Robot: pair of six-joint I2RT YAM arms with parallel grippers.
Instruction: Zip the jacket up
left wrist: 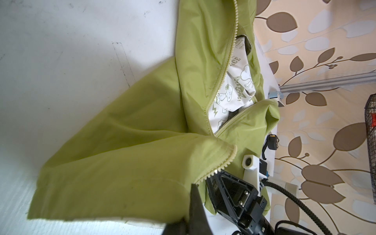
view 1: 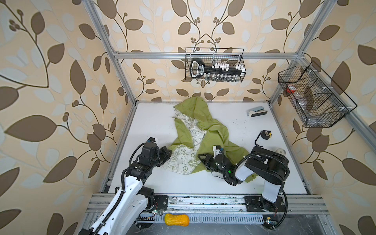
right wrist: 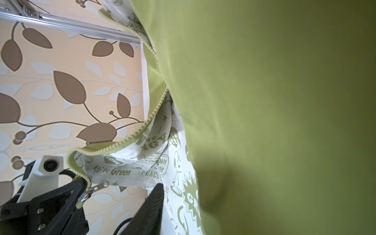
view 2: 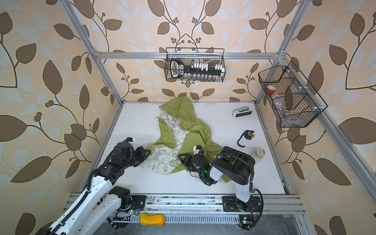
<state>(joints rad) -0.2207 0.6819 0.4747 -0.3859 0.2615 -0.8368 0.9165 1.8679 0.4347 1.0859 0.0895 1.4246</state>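
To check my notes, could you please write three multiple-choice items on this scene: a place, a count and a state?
1. The tape measure lies: A in a basket; B on the table right of the jacket; C on the jacket.
2. Wire baskets on the frame: A one; B four; C two.
3. The left claw is: A shut on the jacket's zip edge; B wide open; C gripping a basket.
1 B, bare table surrounds it; 2 C, one at the back, one at the right; 3 A, it pinches that edge.
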